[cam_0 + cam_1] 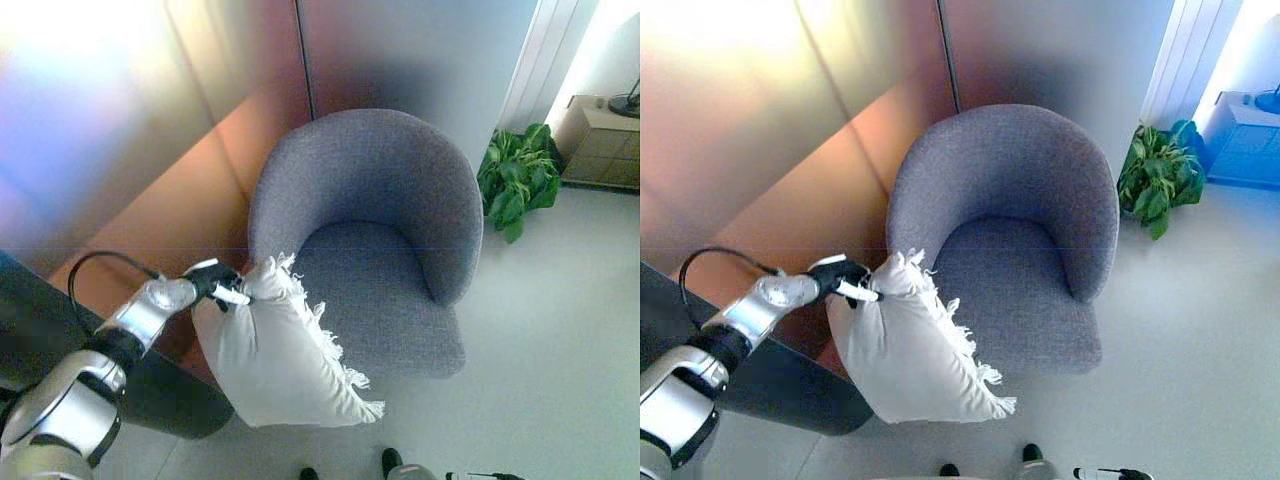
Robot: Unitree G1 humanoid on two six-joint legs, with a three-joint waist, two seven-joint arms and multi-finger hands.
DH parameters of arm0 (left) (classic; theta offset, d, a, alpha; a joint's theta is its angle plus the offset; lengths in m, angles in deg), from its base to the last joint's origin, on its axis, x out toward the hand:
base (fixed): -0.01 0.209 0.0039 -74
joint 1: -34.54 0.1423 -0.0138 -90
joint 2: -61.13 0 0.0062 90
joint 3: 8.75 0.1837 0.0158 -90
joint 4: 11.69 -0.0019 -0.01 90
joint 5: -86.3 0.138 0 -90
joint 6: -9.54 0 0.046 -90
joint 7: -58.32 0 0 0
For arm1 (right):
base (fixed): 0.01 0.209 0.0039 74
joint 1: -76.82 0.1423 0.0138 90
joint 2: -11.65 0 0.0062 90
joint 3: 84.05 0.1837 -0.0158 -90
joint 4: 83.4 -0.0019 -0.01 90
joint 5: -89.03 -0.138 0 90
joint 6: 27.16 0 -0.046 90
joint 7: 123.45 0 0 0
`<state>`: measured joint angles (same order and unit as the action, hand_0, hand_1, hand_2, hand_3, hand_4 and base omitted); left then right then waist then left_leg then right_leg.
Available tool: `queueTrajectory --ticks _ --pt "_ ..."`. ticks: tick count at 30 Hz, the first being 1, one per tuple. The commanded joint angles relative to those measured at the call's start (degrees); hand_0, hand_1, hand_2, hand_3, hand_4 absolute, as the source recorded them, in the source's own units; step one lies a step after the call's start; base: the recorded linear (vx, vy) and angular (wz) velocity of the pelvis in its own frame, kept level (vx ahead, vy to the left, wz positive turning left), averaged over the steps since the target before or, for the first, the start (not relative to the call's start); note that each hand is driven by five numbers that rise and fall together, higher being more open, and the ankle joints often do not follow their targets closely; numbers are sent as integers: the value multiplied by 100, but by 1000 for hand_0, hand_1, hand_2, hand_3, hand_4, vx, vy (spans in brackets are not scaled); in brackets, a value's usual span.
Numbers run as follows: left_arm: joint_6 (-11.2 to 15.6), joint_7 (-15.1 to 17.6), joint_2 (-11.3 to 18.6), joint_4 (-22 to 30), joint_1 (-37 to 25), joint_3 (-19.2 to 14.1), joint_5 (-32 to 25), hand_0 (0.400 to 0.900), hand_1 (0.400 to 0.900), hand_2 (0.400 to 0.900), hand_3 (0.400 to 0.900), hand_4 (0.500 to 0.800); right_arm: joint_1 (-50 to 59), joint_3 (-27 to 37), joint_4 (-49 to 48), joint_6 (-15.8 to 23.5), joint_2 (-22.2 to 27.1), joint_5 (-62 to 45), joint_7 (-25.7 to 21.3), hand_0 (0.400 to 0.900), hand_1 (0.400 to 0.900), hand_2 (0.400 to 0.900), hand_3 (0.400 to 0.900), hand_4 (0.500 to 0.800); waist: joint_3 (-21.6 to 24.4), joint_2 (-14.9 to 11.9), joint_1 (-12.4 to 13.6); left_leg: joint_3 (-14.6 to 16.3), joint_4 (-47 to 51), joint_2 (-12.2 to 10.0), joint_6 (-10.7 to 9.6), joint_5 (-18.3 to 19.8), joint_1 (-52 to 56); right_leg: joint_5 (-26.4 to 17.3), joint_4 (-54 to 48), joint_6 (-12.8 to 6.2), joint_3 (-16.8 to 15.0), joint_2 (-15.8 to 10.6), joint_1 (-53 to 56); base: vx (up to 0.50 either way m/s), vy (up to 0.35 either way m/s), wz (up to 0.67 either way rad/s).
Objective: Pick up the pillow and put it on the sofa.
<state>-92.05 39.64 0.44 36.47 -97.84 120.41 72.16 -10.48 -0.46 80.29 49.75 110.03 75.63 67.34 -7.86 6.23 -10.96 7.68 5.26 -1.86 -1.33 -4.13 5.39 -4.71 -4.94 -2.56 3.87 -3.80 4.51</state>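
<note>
A white pillow (275, 355) with a fringed edge hangs from my left hand (220, 284), whose fingers are curled round its upper corner. The pillow hangs in the air just left of and in front of a grey round-backed sofa chair (385, 200); its fringe overlaps the seat's front left edge in the view. The pillow (905, 355), my left hand (845, 280) and the chair (1020, 195) also show in the right eye view. My right hand just shows at the bottom edge of both eye views.
A dark table (150, 395) lies at the lower left under my left arm. A brown wall panel (190, 190) stands behind the chair. A green potted plant (518, 175) and a low cabinet (600, 145) stand at the right.
</note>
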Motion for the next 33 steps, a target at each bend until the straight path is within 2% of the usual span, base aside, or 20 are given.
queueTrajectory --ticks 1,9,17,23,24,25,29,33 --pt "164 313 467 -334 -2176 -310 -124 400 400 400 400 500 -50 -89 295 -52 269 -212 5 900 900 900 900 800 551 95 -166 448 -154 427 -102 684 378 232 142 -477 -43 40 16 11 -57 -16" --pt "-122 771 218 -642 -2975 -15 -7 400 400 400 400 500 -116 -77 307 -88 152 -440 -35 900 900 900 900 800 599 227 -431 663 -164 392 -124 675 405 202 125 -508 -195 105 -47 20 -50 -16" --pt "-263 1149 -118 -667 -3111 21 -80 400 400 400 400 500 -249 -12 310 -154 29 -666 -121 900 900 900 900 800 655 356 -680 838 -186 366 -141 682 406 178 107 -532 -373 159 -122 42 -53 -15" --pt "-515 1277 -256 -788 -3078 -96 -239 400 400 400 400 500 -350 62 370 -160 9 -650 -96 900 900 900 900 800 670 377 -783 908 -233 323 -140 699 385 161 108 -536 -474 213 -190 46 -55 -13" --pt "-502 1277 -259 -840 -3051 -117 -261 476 476 476 476 546 -371 56 376 -147 6 -640 -100 900 900 900 900 800 669 380 -798 908 -233 319 -137 699 377 164 112 -538 -494 215 -202 29 -27 -7" --pt "-507 1260 -249 -887 -3030 -140 -302 900 900 900 900 800 -393 56 370 -142 17 -627 -91 900 900 900 900 800 668 379 -809 922 -240 317 -135 700 370 164 112 -531 -493 223 -209 28 -19 -5" --pt "-394 1362 -224 -928 -2923 -247 -363 900 900 900 900 800 -479 56 394 -30 5 -535 -38 900 900 900 900 800 681 370 -819 913 -232 310 -131 696 355 171 107 -532 -508 235 -220 7 -4 -1" --pt "-483 1387 -135 -890 -2899 -294 -457 900 900 900 900 800 -513 9 373 70 -11 -436 31 900 900 900 900 800 700 334 -778 901 -234 295 -132 691 318 174 108 -533 -465 228 -242 -18 -23 5"
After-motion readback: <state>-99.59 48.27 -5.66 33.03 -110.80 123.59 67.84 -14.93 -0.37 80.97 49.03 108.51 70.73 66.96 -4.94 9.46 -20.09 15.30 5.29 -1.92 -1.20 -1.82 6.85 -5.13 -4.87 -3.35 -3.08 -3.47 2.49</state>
